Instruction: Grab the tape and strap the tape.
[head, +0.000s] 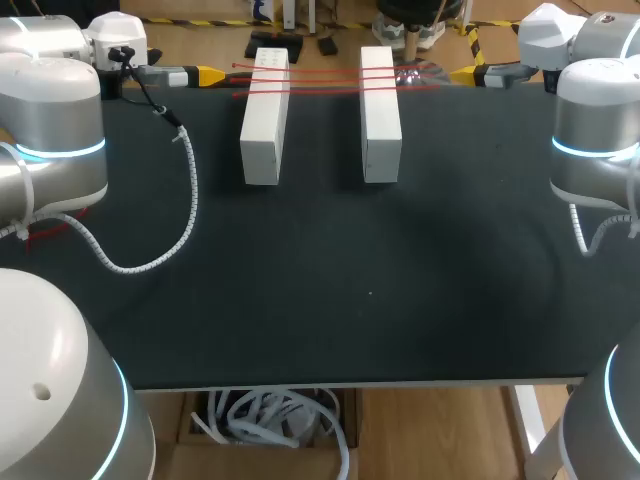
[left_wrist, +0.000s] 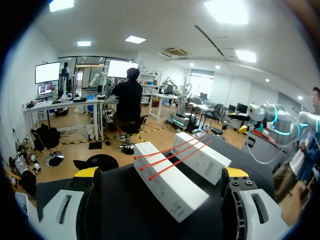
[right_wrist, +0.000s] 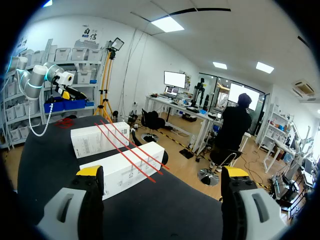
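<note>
L tool (left_wrist: 160, 173) spread, empty | R tool (right_wrist: 162, 172) spread, empty | red tape (head: 325, 78) across 2 white boxes (head: 266, 125) | risk: thin strip, misaligned pinch slips, drags boxes

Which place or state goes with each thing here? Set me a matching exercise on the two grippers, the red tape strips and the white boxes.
Things:
1. left gripper
2. right gripper
3. red tape strips
4. white boxes

Places or states:
A. lying across the tops of both boxes
B. open, at the far edge on the head view's right
C. side by side with a gap between them, on the black table
D. open, at the far edge on the head view's left

Pairs: 1-D, 2-B, 3-A, 4-C.
</note>
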